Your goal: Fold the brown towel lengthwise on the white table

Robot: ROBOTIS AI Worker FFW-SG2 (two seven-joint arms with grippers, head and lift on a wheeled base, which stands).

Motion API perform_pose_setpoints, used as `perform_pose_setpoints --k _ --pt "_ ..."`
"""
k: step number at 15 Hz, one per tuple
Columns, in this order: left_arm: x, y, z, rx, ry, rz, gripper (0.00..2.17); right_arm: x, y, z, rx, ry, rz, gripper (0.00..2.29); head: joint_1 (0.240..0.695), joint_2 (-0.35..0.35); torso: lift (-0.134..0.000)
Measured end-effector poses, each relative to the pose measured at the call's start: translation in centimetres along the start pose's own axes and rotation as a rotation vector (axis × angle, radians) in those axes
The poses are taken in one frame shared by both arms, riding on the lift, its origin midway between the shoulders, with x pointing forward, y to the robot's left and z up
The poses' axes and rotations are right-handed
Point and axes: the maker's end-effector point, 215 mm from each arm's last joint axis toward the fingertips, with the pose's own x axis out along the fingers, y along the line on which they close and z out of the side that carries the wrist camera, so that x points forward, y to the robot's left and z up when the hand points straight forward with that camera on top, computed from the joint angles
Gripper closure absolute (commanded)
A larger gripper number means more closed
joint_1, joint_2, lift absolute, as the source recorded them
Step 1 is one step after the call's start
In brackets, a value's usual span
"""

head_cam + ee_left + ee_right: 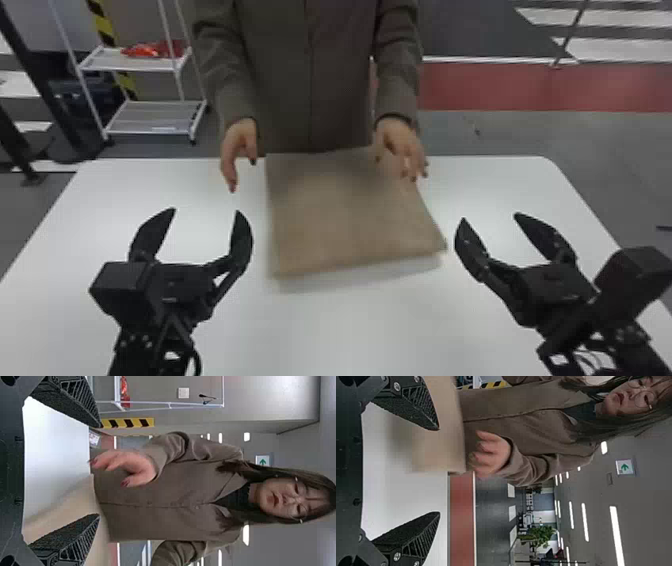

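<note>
Both with fingers parted wide, the left gripper [206, 211] and the right gripper [491, 218] flank the brown towel [345, 215] at nine and three o'clock on the white table [120, 187] — a person's right hand [239, 150] at ten, left hand [401, 146] at one, perhaps touching the cloth.

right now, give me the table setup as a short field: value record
item: brown fabric towel, roughly rectangular
surface: smooth white table
left side: black two-fingered left gripper, jaws open, empty
right side: black two-fingered right gripper, jaws open, empty
person: one bare hand left of towel, other hand by its far right corner
</note>
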Motion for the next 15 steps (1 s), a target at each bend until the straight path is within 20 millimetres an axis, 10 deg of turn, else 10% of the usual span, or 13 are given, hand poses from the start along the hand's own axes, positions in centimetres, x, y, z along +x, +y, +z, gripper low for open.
perform_pose_setpoints --k 15 --pt "0.19 0.19 -0.76 0.003 0.007 0.003 0.08 0.33 0.69 -0.23 0.004 -0.004 0.014 0.13 0.695 -0.016 -0.113"
